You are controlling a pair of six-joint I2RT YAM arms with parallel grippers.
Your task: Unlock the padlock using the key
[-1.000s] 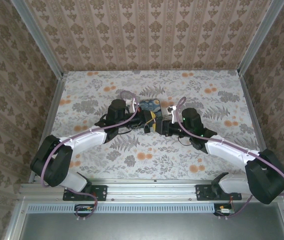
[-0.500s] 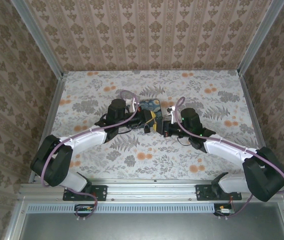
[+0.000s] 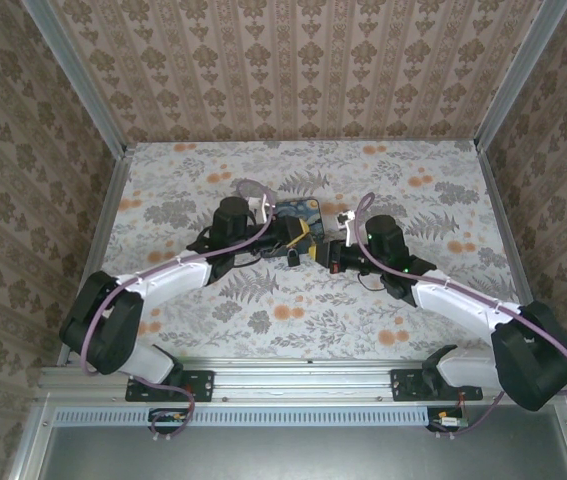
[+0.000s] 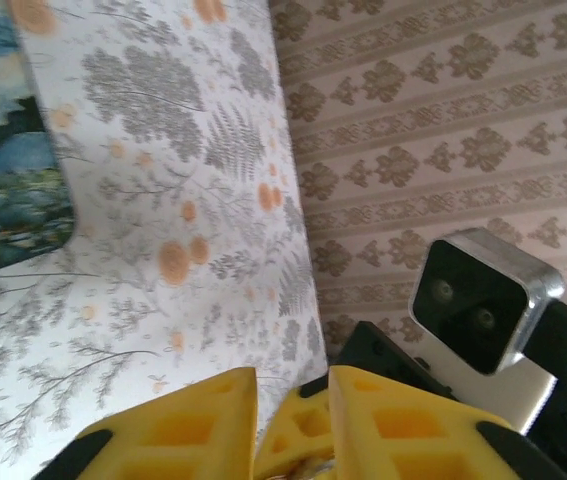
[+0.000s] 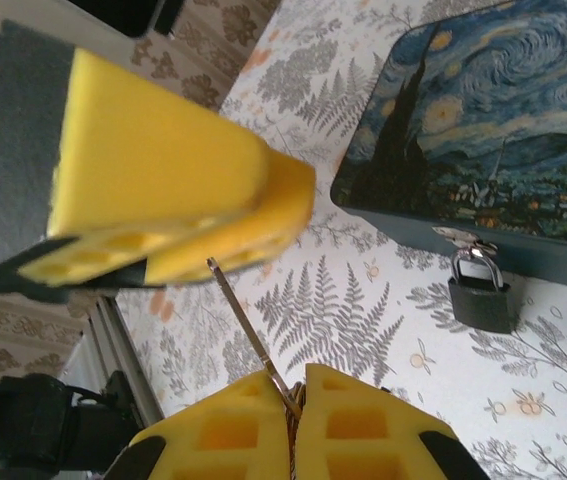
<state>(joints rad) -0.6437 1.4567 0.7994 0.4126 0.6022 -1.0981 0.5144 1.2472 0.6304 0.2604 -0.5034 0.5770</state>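
Two yellow pads (image 5: 363, 430) at the bottom of my right wrist view are pressed together. My right jaws are closed on the key (image 5: 253, 335), gripping its lower end. Its slim metal stem slants up and to the left from between those pads. Its tip ends just beneath the foam of my left jaws, which hang over it from the upper left. Whether tip and foam touch I cannot tell. My left jaws stand slightly parted; the left wrist view shows a narrow gap between their two yellow fingers. More yellow foam shows through that gap, and the camera (image 4: 483, 300) on my right wrist sits just beyond.

Farther out on the desk (image 5: 363, 300), to the right of the key and apart from it, is the padlock (image 5: 480, 290). It hangs from a small hasp (image 5: 455, 236) on the side wall of the box (image 5: 493, 130). Its dark body lies against the floral cloth and its silver shackle passes through the hasp. The box lid is painted with a swirling blue night sky.

From above, my left arm (image 3: 178, 270) and right arm (image 3: 453, 297) reach inward and meet just in front of the box, near the middle of the desk. Patterned walls (image 3: 303, 70) close in the desk at the back and on both sides.
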